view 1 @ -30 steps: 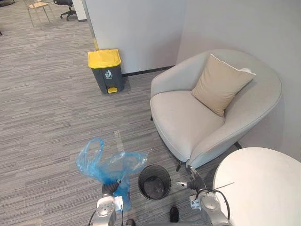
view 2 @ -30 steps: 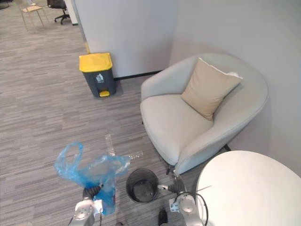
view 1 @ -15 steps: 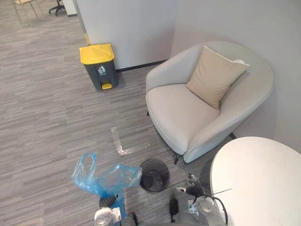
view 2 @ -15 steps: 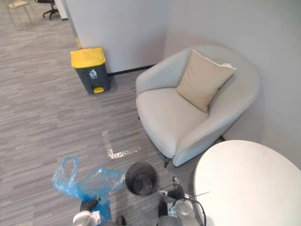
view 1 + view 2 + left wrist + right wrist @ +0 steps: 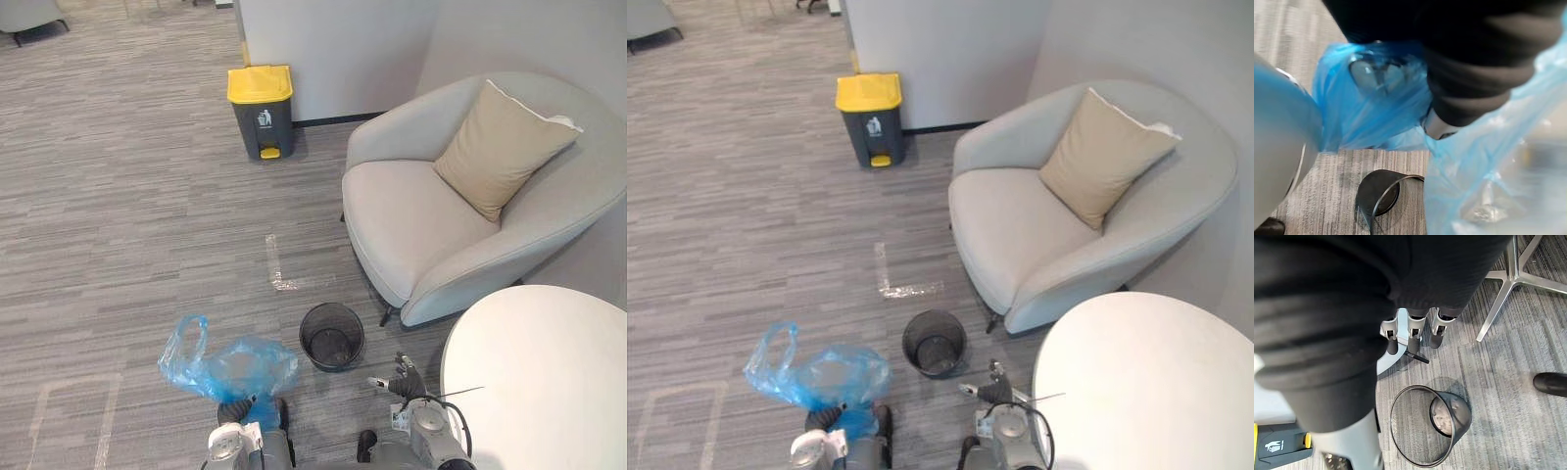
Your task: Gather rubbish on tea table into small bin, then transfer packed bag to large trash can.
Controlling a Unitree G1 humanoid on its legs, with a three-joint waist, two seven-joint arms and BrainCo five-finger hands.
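A blue plastic bag [image 5: 230,364] hangs bunched from my left hand [image 5: 235,411], whose fingers are curled into its plastic [image 5: 1366,112] low in the eye views. Just to its right the small black mesh bin [image 5: 332,311] stands on the carpet, with nothing at its bottom [image 5: 1444,416]. My right hand [image 5: 402,382] hovers beside the bin with relaxed fingers [image 5: 1410,335] and holds nothing. The large grey trash can with a yellow lid [image 5: 261,108] stands far ahead against the wall.
A light grey armchair [image 5: 411,215] with a beige cushion [image 5: 505,147] sits at the right. A round white table [image 5: 539,372] takes the lower right corner, with its silver base [image 5: 1508,269] near the bin. Tape marks [image 5: 279,269] lie on the carpet ahead.
The whole view has shifted, so the camera moved. The blue bag stays in my left hand, with a wider gap to the small bin. My right hand keeps its pose.
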